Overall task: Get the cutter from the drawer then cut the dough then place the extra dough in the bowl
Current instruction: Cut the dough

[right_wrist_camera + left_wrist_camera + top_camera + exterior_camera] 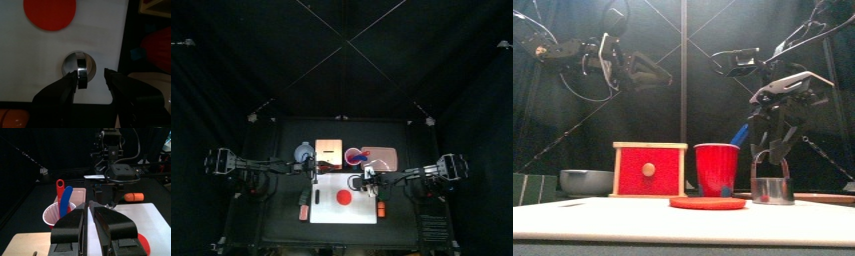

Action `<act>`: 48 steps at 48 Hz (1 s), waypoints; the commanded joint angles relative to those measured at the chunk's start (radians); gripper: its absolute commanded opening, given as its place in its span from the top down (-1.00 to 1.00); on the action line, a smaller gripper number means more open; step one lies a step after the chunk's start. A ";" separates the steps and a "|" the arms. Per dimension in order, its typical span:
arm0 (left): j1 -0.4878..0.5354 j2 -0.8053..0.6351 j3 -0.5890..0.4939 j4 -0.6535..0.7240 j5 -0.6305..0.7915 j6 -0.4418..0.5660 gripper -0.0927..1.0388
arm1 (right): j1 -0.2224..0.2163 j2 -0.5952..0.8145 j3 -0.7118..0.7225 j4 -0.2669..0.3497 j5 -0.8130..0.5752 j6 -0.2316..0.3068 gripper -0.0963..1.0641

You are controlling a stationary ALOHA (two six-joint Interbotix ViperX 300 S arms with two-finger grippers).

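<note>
The round metal cutter (80, 66) stands on the white cutting board (40, 60), near the board's right edge and to the right of the flat red dough disc (707, 202). My right gripper (88, 75) hangs just above the cutter (772, 190) and is open, one jaw on each side of its wire handle. My left gripper (89, 220) is shut on nothing, held high at the left (640, 72). The wooden box (649, 168) stands at the back with its red drawer front closed. The blue-grey bowl (587, 180) sits left of the box.
A red cup (718, 168) with a blue and a red knife stands behind the dough, and the pink tray (388, 157) lies at the back right. One orange toy (303, 213) lies left of the board and another (381, 208) at its right front.
</note>
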 commanded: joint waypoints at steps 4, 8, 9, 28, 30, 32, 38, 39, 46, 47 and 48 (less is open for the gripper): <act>-0.003 -0.003 0.000 -0.051 -0.011 0.038 -0.22 | 0.012 -0.015 -0.020 0.003 0.018 -0.002 -0.18; -0.006 -0.003 0.002 -0.080 -0.012 0.057 -0.22 | 0.014 -0.011 -0.023 0.005 0.021 -0.002 -0.06; -0.008 -0.003 0.003 -0.089 -0.011 0.061 -0.22 | 0.014 -0.011 -0.025 0.003 0.023 -0.002 -0.05; -0.015 -0.003 0.029 -0.153 -0.011 0.086 -0.22 | 0.087 0.011 -0.181 0.015 0.057 0.023 -0.05; -0.015 -0.003 0.031 -0.155 -0.012 0.086 -0.22 | 0.095 0.028 -0.207 0.015 0.057 0.025 -0.05; -0.017 -0.003 0.034 -0.156 -0.012 0.086 -0.22 | 0.103 0.048 -0.236 0.017 0.057 0.026 -0.05; -0.015 -0.003 0.041 -0.161 -0.017 0.087 -0.22 | 0.117 0.109 -0.291 0.023 0.057 0.026 -0.04; -0.014 -0.003 0.041 -0.161 -0.017 0.087 -0.22 | 0.120 0.120 -0.301 0.023 0.057 0.026 -0.05; -0.009 -0.003 0.049 -0.167 -0.017 0.087 -0.22 | 0.123 0.183 -0.348 0.026 0.074 0.026 -0.05; -0.011 -0.003 0.051 -0.169 -0.017 0.087 -0.22 | 0.123 0.187 -0.354 0.028 0.077 0.026 -0.05; -0.011 -0.003 0.051 -0.169 -0.017 0.087 -0.22 | 0.123 0.193 -0.357 0.028 0.080 0.026 -0.05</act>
